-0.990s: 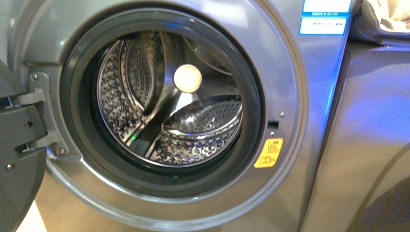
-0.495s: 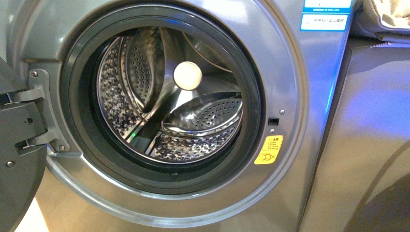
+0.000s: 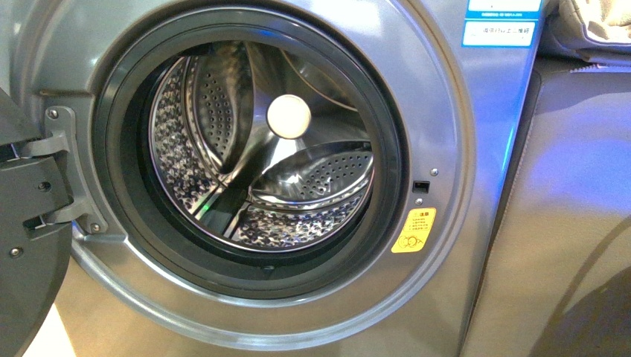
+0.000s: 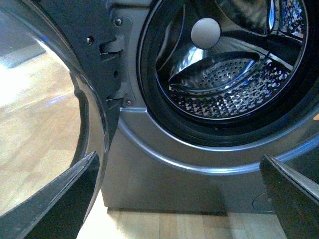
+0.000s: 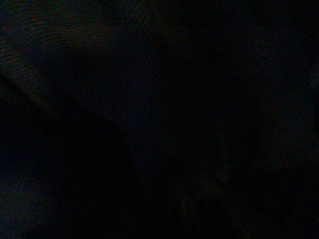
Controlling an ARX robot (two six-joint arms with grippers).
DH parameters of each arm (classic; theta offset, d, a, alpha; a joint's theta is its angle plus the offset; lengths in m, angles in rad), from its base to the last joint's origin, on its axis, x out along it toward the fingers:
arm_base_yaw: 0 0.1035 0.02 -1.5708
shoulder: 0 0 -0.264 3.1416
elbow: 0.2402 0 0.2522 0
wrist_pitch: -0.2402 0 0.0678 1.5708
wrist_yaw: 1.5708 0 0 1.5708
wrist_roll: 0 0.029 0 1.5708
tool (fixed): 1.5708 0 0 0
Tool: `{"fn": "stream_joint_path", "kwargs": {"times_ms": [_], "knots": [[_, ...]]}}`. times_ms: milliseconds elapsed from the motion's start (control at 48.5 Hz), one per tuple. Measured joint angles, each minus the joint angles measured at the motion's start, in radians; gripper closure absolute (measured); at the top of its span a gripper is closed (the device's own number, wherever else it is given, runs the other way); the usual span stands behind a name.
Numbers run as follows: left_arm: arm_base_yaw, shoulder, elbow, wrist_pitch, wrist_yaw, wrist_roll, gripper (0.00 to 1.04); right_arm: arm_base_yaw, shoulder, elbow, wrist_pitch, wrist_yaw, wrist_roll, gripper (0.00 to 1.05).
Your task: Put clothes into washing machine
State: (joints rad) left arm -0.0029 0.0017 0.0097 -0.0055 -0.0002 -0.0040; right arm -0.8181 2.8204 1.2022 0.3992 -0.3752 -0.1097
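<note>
The silver-grey washing machine fills the front view, its round porthole open. The dark rubber gasket rings the shiny perforated steel drum, which holds no fabric that I can see. A yellow warning sticker sits right of the opening. In the left wrist view the machine stands close ahead, and my left gripper is open and empty, low in front of the machine's lower front. The dark clothes seem to fill the right wrist view. The right wrist view is dark, and neither arm shows in the front view.
The open door hangs on its hinge at the left; it also shows in the left wrist view. A taupe cabinet stands right of the machine, with beige cloth on top. Light wood floor lies below.
The front view shifted slightly between one second ago and half a second ago, the machine sitting a little higher in the frame. Since then nothing has visibly changed.
</note>
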Motion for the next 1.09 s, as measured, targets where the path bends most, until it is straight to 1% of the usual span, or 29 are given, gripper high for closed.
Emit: {"fn": "stream_joint_path", "kwargs": {"times_ms": [144, 186, 495, 763, 949, 1093], "knots": [[0.0, 0.0, 0.0, 0.0, 0.0, 0.0, 0.07, 0.01, -0.112, -0.078, 0.035, -0.034, 0.005, 0.99], [0.0, 0.0, 0.0, 0.0, 0.0, 0.0, 0.07, 0.012, -0.145, -0.097, 0.041, -0.039, 0.006, 1.01], [0.0, 0.0, 0.0, 0.0, 0.0, 0.0, 0.07, 0.026, -0.483, -0.299, 0.134, -0.143, 0.036, 1.01], [0.0, 0.0, 0.0, 0.0, 0.0, 0.0, 0.07, 0.048, -0.88, -0.457, 0.198, -0.218, 0.082, 1.01], [0.0, 0.0, 0.0, 0.0, 0.0, 0.0, 0.07, 0.06, -1.112, -0.472, 0.171, -0.276, 0.134, 1.01], [0.0, 0.0, 0.0, 0.0, 0.0, 0.0, 0.07, 0.062, -1.253, -0.441, 0.138, -0.312, 0.18, 1.01]]}}
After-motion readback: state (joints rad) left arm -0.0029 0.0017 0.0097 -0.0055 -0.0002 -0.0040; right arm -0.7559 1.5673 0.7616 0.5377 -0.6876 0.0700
